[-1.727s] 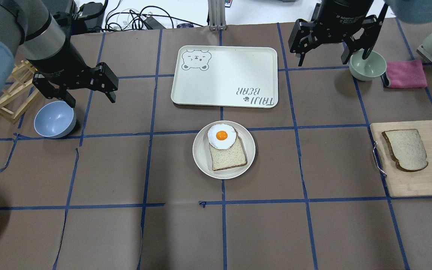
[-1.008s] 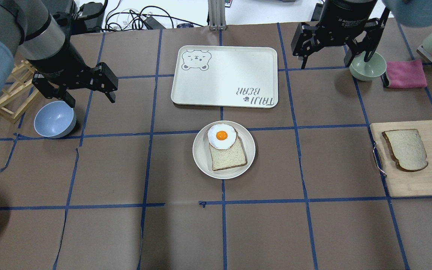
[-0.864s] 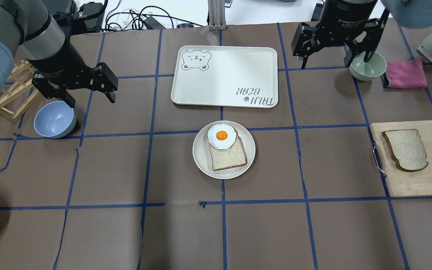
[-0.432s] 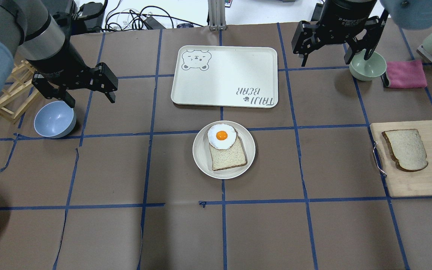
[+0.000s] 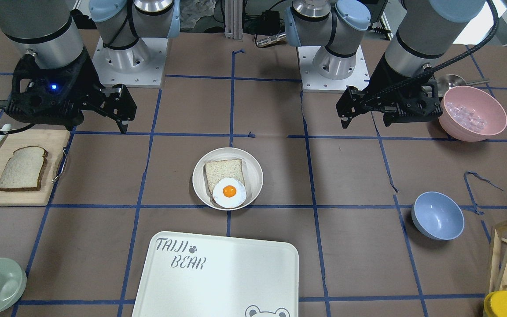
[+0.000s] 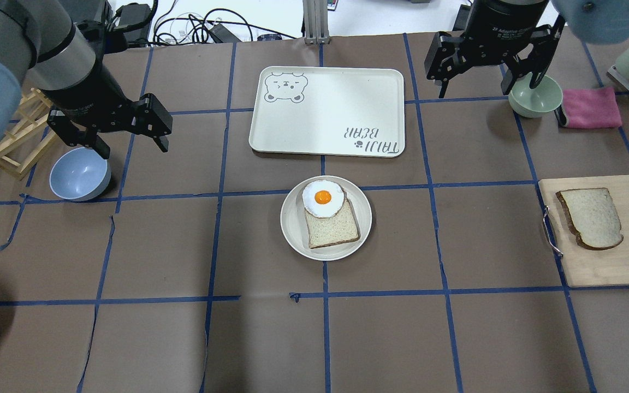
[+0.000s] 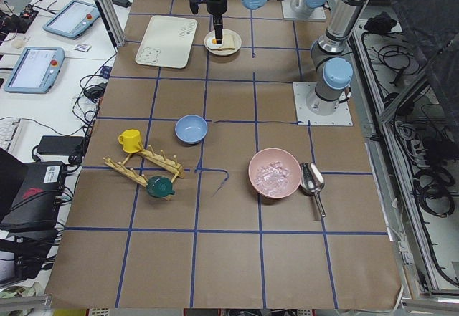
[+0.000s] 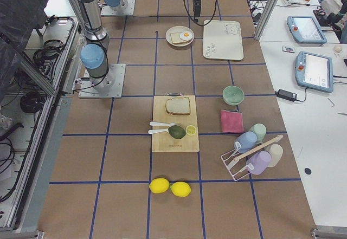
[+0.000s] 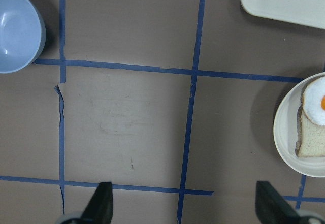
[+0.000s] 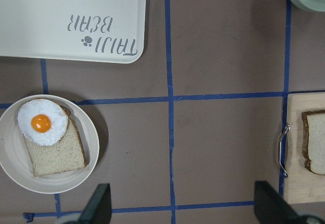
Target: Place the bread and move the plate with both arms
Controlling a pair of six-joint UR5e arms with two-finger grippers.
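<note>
On wooden board [image 6: 598,267]: brown-crusted white bread slice [image 6: 593,217], flat. L-arm fingers [image 6: 160,136], R-arm fingers [image 6: 438,65] apart, empty. Risk: thin slice may slip pinch.

This is a robotics lab dressed as a mock kitchen. Under the left claw [image 6: 131,144] and right claw [image 6: 488,87], the counter [image 6: 172,245] is covered in brown paper gridded with blue tape [image 6: 434,218]. Behind the claws, a steel base plate [image 5: 152,66] is bolted to it. Beyond them, past the counter's far edge, are cables [image 6: 194,24], an aluminium post [image 6: 316,22] and a white desk [image 8: 293,141] with teach pendants [image 8: 315,71].
</note>
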